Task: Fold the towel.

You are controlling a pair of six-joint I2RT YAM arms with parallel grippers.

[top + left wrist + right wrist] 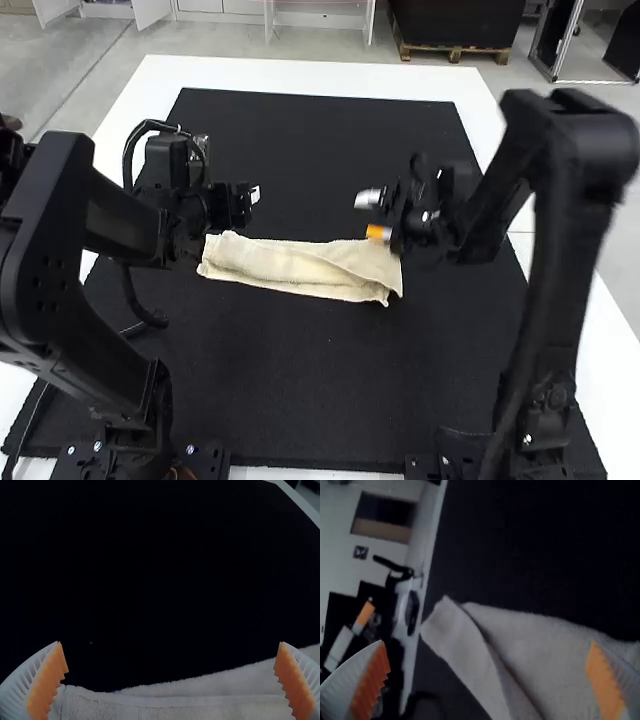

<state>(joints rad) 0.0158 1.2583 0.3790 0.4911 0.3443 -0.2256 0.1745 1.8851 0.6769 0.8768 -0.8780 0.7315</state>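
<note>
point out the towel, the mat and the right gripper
towel [300,267], high view, middle of the long strip
mat [320,380], high view, bare part near the arm bases
right gripper [488,642], right wrist view, midway between its fingertips

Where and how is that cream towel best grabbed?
Probably at the left end of the towel, pinched from above: the open left hand is nearby, and that end lies fairly straight, while the right end is creased on a slant.

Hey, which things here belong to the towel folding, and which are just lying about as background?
For the job:
cream towel, in a long narrow strip
left pincer, open
right pincer, open

Just there:
black mat, beneath the towel
white table, beneath the mat
</note>
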